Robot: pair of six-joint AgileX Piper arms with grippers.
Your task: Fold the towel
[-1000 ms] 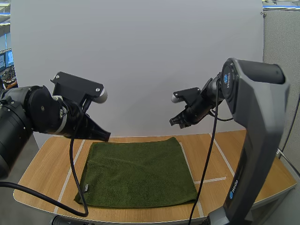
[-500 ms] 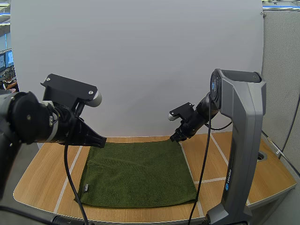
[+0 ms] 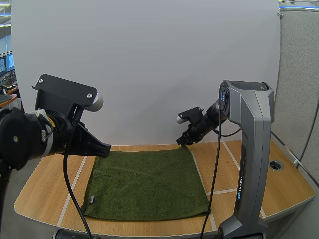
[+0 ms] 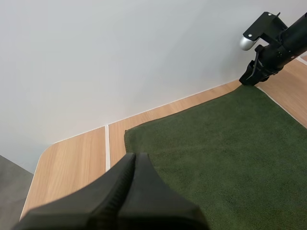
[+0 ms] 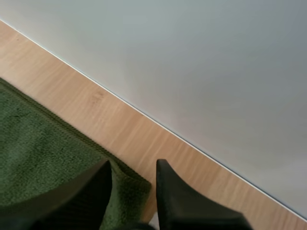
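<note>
A dark green towel [image 3: 147,181] lies flat on the wooden table [image 3: 50,179]. My right gripper [image 3: 180,142] is down at the towel's far right corner. In the right wrist view its fingers [image 5: 180,199] stand apart, and the towel's corner [image 5: 134,184] lies between them, with the right gripper [image 5: 133,167] open around it. My left gripper [image 3: 103,148] hovers by the far left corner. In the left wrist view the left gripper [image 4: 136,158] is one dark wedge, shut on nothing, just short of the towel's [image 4: 216,143] far left corner. The right gripper [image 4: 250,76] shows there at the far right corner.
White tape lines [image 3: 75,179] mark the table on both sides of the towel. A white wall [image 3: 149,59] rises right behind the table's far edge. The right arm's grey column [image 3: 249,164] stands at the front right, with a round hole [image 3: 274,165] in the table beside it.
The right arm has come down toward the table. The right gripper dropped from mid-air to the towel's far right corner. The left gripper moved left and a little toward the front.
</note>
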